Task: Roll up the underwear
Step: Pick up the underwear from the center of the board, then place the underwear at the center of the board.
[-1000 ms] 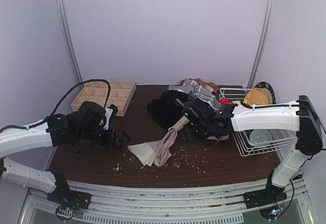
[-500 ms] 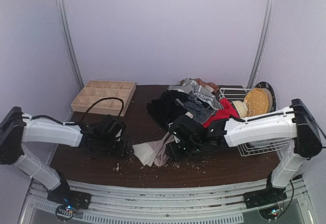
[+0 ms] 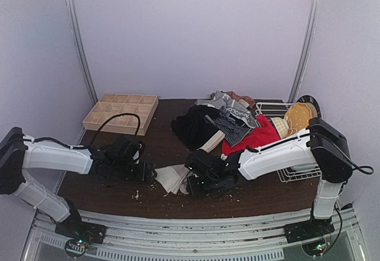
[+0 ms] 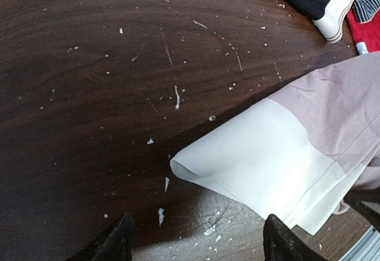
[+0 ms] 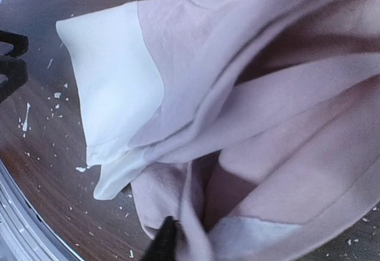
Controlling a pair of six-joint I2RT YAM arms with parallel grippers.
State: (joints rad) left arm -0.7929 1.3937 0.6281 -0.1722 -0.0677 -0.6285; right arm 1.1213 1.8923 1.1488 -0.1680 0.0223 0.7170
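A pale pink-beige underwear [image 3: 174, 178] with a white waistband [image 4: 255, 160] lies crumpled on the dark table, near the front middle. My right gripper [image 3: 199, 181] sits low at its right side. In the right wrist view one dark fingertip [image 5: 164, 242] presses a bunched fold of this cloth [image 5: 267, 113]; the other finger is hidden under it. My left gripper [image 3: 146, 172] is open just left of the waistband corner, both fingertips [image 4: 119, 244] wide apart with the white cloth reaching in between them. More underwear is piled at the back: black [image 3: 193, 126], striped [image 3: 233, 128], red [image 3: 259, 137], grey [image 3: 228, 104].
A wooden grid tray [image 3: 122, 113] stands at the back left. A wire basket [image 3: 297, 171] sits at the right with a yellowish thing [image 3: 298, 116] behind it. Pale crumbs are scattered over the table [image 4: 107, 65]. The table's front edge and metal rail [image 5: 18, 225] lie close by.
My right gripper came down and to the left with the pink-beige underwear, which hung stretched and now lies bunched on the table. My left gripper moved right up to the waistband corner.
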